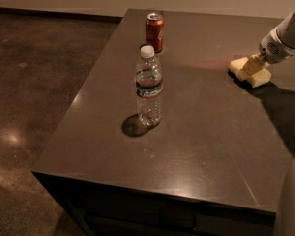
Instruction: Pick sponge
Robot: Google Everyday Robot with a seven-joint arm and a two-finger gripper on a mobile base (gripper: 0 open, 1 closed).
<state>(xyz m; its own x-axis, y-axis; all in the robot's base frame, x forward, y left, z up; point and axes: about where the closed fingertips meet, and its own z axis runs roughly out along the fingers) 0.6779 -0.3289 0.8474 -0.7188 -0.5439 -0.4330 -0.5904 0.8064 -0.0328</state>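
The sponge [240, 65] is a small pale yellow block with a thin dark underside. It lies on the dark table [201, 132] near its right edge. My gripper [253, 69] comes in from the upper right on a white and grey wrist [278, 42]. It is down at the sponge and touches or overlaps its middle. Pale yellow shapes of the gripper and the sponge merge there, so I cannot tell where one ends and the other begins.
A clear plastic water bottle [148, 87] with a white cap stands upright at the table's middle left. A red soda can [154, 31] stands upright behind it near the far edge. A brown polished floor [34, 92] lies to the left of the table.
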